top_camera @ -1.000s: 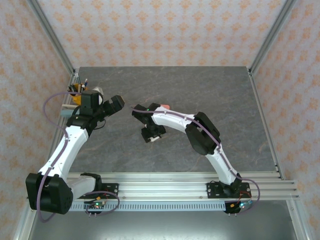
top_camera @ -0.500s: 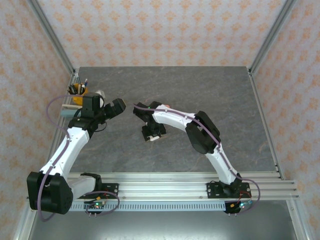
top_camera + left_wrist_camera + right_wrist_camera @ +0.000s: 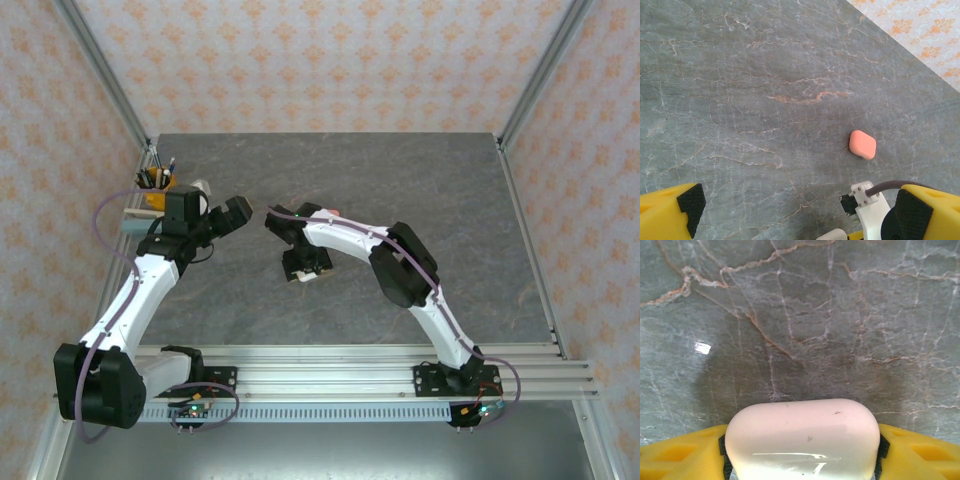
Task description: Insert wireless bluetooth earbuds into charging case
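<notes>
Right gripper pinches pale charging case between yellow pads; left gripper spread wide over table, pink case ahead.

A creamy-white charging case, smooth, glossy and pebble-shaped, lies lengthwise between the fingers of the right gripper. Its two rounded ends are against their black pads, above the grey marbled tabletop. A coral-pink charging case, a closed, rounded square, lies flat on the tabletop by itself, farther back.
</notes>
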